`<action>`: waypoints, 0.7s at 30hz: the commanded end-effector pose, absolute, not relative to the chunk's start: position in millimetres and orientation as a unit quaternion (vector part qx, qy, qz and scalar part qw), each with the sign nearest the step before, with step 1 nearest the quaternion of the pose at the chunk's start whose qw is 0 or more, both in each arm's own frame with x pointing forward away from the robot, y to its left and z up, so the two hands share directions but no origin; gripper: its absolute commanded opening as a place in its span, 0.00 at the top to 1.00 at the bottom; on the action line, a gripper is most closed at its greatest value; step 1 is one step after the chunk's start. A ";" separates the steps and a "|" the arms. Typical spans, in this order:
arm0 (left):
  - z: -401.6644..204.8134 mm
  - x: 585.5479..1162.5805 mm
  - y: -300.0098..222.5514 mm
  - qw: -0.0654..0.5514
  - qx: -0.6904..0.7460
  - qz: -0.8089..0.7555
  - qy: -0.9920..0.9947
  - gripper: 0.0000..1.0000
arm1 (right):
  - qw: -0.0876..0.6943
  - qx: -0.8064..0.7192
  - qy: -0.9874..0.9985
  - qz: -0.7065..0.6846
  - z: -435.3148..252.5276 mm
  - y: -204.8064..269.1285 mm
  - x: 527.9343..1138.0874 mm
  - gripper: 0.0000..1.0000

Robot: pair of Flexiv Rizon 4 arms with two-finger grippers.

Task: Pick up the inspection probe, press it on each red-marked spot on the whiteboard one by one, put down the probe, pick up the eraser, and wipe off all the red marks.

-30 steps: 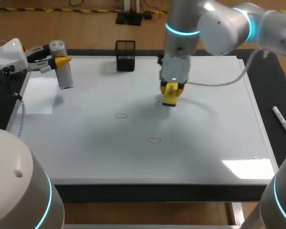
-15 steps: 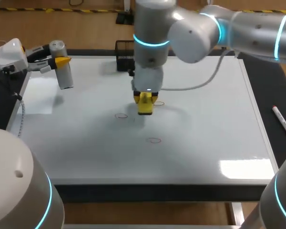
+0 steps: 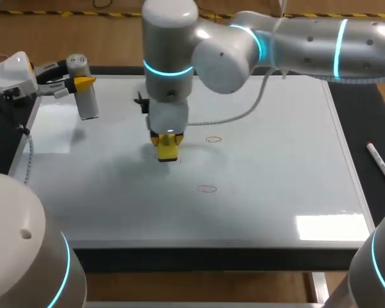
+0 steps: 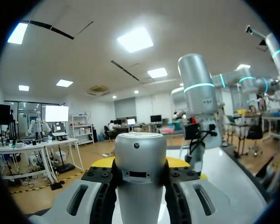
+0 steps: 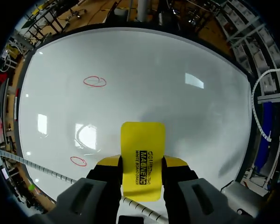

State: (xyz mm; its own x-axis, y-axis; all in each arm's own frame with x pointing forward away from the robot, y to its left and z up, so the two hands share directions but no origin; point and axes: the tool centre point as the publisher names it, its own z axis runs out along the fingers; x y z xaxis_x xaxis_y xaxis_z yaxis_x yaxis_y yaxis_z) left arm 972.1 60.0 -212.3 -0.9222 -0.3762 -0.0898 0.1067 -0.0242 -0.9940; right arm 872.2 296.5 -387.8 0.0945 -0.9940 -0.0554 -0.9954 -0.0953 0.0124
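My right arm reaches across the whiteboard (image 3: 276, 167) from the right. Its gripper (image 3: 167, 142) is shut on the yellow eraser (image 3: 168, 153), which points down at the board left of centre. In the right wrist view the eraser (image 5: 142, 144) sits between the fingers (image 5: 107, 165) over the board (image 5: 154, 70). Two red ring marks show, one (image 3: 213, 139) just right of the eraser and one (image 3: 207, 188) nearer the front; the wrist view shows them too (image 5: 94, 81) (image 5: 78, 161). At the back left, my left gripper (image 3: 77, 83) (image 4: 140, 173) is shut on the silver probe (image 3: 85, 96) (image 4: 140, 168), held upright.
A red marker pen (image 3: 380, 163) lies on the dark mat off the board's right edge. A white cable (image 3: 29, 154) runs along the board's left edge. My right arm's elbow (image 3: 224, 58) hangs over the back of the board.
My right arm has swept left with the eraser, from the back-centre mark to the spot of the left mark, which it now covers. The back-centre mark still shows. The left arm has kept still.
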 end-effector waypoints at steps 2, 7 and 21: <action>-211.4 971.5 59.7 0.171 -0.100 -0.709 0.677 1.00 | -0.009 -0.740 0.673 -0.005 -396.2 319.2 872.9 1.00; -211.4 971.5 59.7 0.171 -0.100 -0.709 0.677 1.00 | 0.001 -0.746 0.666 0.009 -397.8 331.6 871.6 1.00; -211.4 971.5 59.7 0.171 -0.100 -0.709 0.677 1.00 | 0.001 -0.745 0.667 0.011 -408.1 347.7 870.3 1.00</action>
State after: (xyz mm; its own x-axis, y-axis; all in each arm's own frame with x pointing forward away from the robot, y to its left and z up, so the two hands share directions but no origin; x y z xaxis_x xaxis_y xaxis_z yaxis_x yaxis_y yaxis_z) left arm 971.9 60.0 -212.2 -0.9220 -0.3766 -0.0898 0.1066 -0.0241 -0.9940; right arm 868.6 344.5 -405.6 0.1118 -0.9935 -0.0201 -0.9936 -0.1121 0.0115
